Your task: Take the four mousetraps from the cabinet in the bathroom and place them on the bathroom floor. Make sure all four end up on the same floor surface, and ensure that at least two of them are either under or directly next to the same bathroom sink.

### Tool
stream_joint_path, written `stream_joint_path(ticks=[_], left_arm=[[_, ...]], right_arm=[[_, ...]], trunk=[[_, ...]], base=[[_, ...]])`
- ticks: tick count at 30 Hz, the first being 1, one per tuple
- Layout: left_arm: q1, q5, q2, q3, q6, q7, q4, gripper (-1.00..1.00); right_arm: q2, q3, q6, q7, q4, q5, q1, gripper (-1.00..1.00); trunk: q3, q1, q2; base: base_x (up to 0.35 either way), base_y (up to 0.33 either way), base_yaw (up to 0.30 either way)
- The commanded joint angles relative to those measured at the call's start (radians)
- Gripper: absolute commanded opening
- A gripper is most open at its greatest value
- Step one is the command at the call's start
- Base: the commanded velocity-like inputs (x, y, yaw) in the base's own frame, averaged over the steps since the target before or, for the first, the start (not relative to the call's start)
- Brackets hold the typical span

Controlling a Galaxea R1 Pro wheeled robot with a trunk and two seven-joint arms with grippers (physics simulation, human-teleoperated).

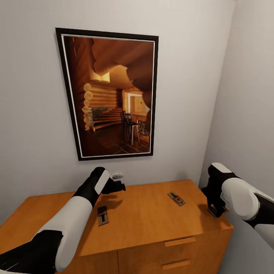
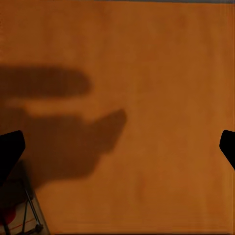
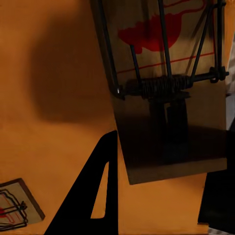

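Note:
The orange-brown cabinet stands against the wall below me. A dark mousetrap lies on its top at the left, and a second mousetrap lies at the right, also seen in the right wrist view. My right gripper hangs at the cabinet's right end, shut on a third mousetrap with a red mark and wire spring. My left gripper hovers open over the back of the top, its fingers wide apart over bare wood. A trap corner shows beside one finger. A small pale grey piece sits just above that gripper.
A large framed picture hangs on the wall behind the cabinet. The side wall closes in right beside the cabinet's right end. Two drawer handles show on the front below.

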Motion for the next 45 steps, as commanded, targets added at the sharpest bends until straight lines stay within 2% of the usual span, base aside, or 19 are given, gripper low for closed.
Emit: stream_joint_path(ticks=[1, 4, 9, 11, 13, 15, 17, 22, 32, 35, 40, 42, 45], left_arm=[[-0.001, 0.01, 0.0, 0.001, 0.003, 0.01, -0.001, 1.0], [-0.001, 0.01, 0.0, 0.001, 0.003, 0.01, 0.0, 1.0], [-0.001, 0.009, 0.001, 0.001, 0.003, 0.011, 0.005, 1.0], [-0.001, 0.009, 0.003, 0.001, 0.003, 0.011, 0.014, 1.0], [-0.001, 0.006, 0.005, 0.001, 0.003, 0.011, 0.023, 1.0], [0.0, 0.0, 0.007, 0.001, 0.003, 0.011, 0.028, 1.0], [-0.001, -0.003, 0.007, 0.001, 0.003, 0.011, 0.029, 1.0], [-0.001, -0.006, 0.009, 0.002, 0.003, 0.012, 0.031, 1.0], [-0.001, -0.008, 0.021, 0.002, 0.003, 0.012, 0.033, 1.0], [-0.001, -0.009, 0.023, 0.002, 0.002, 0.013, 0.046, 1.0], [-0.001, -0.009, 0.024, 0.002, 0.002, 0.014, 0.051, 1.0], [-0.001, -0.009, 0.024, 0.002, 0.002, 0.013, 0.052, 1.0], [-0.001, -0.009, 0.023, 0.001, 0.001, 0.014, 0.052, 1.0]], right_arm=[[-0.001, 0.007, 0.017, -0.003, -0.001, -0.008, 0.0, -1.0], [-0.001, 0.01, 0.05, 0.003, -0.004, -0.002, 0.0, -1.0], [0.001, 0.036, 0.105, 0.042, -0.006, 0.018, 0.0, -1.0], [0.005, 0.054, 0.119, 0.07, -0.007, 0.024, 0.0, -1.0], [0.013, 0.085, 0.127, 0.102, -0.007, 0.028, 0.0, -1.0], [0.026, 0.131, 0.132, 0.133, -0.009, 0.03, -0.001, -1.0], [0.031, 0.156, 0.135, 0.153, -0.012, 0.03, -0.001, -1.0], [0.067, 0.186, 0.191, 0.2, -0.033, 0.031, -0.002, -1.0], [0.088, 0.193, 0.213, 0.213, -0.062, 0.031, -0.002, -1.0], [0.096, 0.193, 0.237, 0.236, -0.069, 0.031, -0.002, -1.0], [0.097, 0.194, 0.327, 0.246, -0.076, 0.031, -0.002, -1.0], [0.098, 0.195, 0.413, 0.249, -0.087, 0.031, -0.002, -1.0], [0.099, 0.196, 0.442, 0.25, -0.092, 0.031, -0.002, -1.0]], trunk=[[0.002, -0.004, 0.006], [0.011, -0.015, 0.027], [0.027, -0.034, 0.062], [0.027, -0.034, 0.062], [0.027, -0.034, 0.062], [0.027, -0.034, 0.062], [0.03, -0.038, 0.069], [0.046, -0.057, 0.104], [0.077, -0.096, 0.174], [0.086, -0.107, 0.195], [0.099, -0.123, 0.223], [0.099, -0.123, 0.223], [0.099, -0.123, 0.223]], base=[[0.0, 0.0, 0.0], [0.0, 0.0, 0.0], [0.0, 0.0, 0.0], [0.0, 0.0, 0.0], [0.0, 0.0, 0.0], [0.0, 0.0, 0.0], [0.0, 0.0, 0.0], [0.0, 0.0, 0.0], [0.0, 0.0, 0.0], [0.0, 0.0, 0.0], [0.0, 0.0, 0.0], [0.0, 0.0, 0.0], [0.0, 0.0, 0.0]])
